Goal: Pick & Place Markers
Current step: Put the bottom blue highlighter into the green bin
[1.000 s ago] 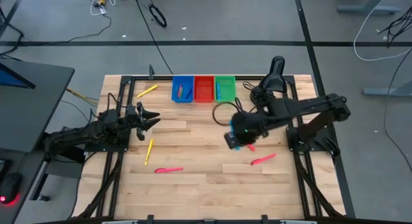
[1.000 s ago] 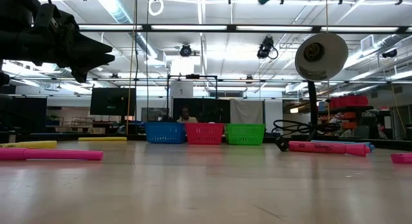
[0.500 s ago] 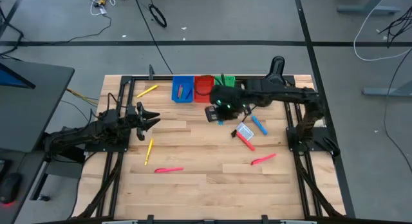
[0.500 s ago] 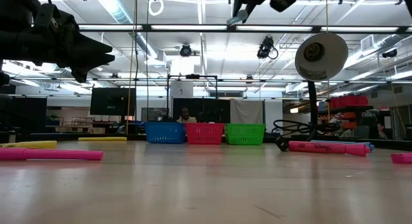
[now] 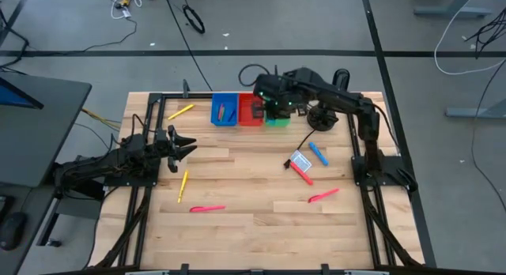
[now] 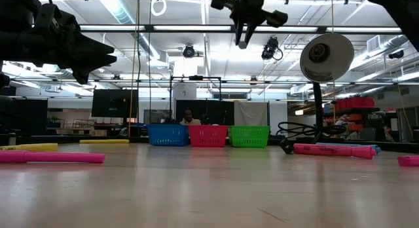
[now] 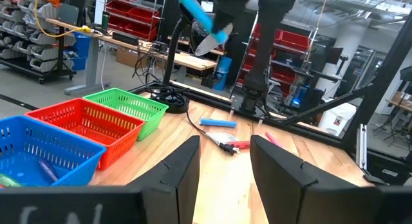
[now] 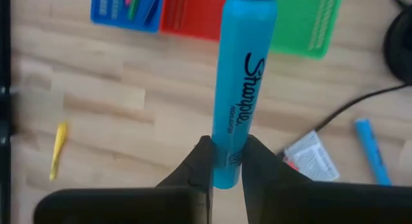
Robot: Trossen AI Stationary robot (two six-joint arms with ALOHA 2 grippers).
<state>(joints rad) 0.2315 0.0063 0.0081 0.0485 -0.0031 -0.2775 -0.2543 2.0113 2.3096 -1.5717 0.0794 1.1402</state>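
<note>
blue marker [image 8: 241, 89] clamped in the right gripper [image 8: 223, 161], hanging over the green bin; red bin lies just left, top centre. left gripper [image 5: 183, 145] half-open, empty.

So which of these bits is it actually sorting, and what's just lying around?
Job:
- blue marker in the right gripper
- loose markers on the table, e.g. pink, yellow
- blue bin, red bin, green bin

Lying about:
- card with cable
- lamp

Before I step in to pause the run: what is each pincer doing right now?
Left pincer: open, holding nothing, waiting at the table's left.
Right pincer: shut on a blue marker, above the bins.
</note>
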